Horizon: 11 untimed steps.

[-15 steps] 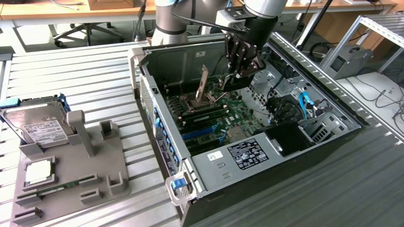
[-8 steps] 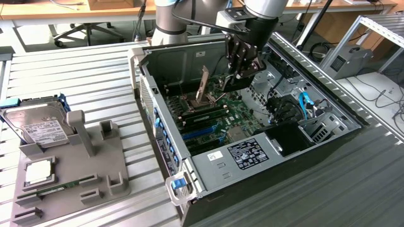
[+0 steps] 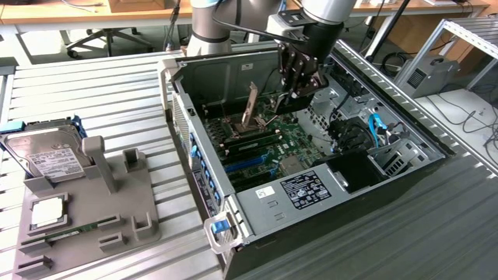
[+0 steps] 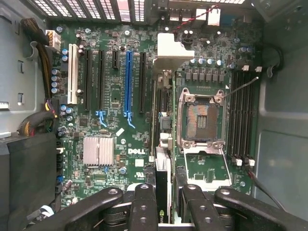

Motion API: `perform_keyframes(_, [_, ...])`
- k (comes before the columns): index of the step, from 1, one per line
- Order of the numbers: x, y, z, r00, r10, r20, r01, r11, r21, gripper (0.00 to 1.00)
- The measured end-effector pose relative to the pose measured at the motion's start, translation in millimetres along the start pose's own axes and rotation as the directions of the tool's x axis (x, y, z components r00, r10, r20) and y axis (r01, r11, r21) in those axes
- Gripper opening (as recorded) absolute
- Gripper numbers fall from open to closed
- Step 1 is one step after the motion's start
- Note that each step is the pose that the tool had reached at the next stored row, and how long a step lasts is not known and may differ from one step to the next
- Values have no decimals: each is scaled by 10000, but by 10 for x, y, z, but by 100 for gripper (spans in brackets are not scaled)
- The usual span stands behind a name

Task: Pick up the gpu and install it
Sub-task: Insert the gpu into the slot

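- Now, the pincer (image 3: 300, 93), upper centre of frame, grips the gpu (image 4: 162, 187) edge-on inside the open computer case (image 3: 233, 204).
- Keeping the card upright and square over the motherboard (image 4: 110, 134) slots looks key.

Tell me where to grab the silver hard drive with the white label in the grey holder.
Probably the raised upper end of the silver hard drive, pinched across its narrow sides from above: it leans label-up, its lower end seated in the grey holder.
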<state>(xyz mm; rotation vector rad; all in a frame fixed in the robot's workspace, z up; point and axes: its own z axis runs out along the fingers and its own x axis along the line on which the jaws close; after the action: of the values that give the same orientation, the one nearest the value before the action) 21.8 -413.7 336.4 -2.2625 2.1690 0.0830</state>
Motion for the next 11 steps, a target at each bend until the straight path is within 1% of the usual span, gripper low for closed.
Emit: perform_keyframes(11, [23, 1, 7, 10000, -1, 1, 1, 10000, 0, 26])
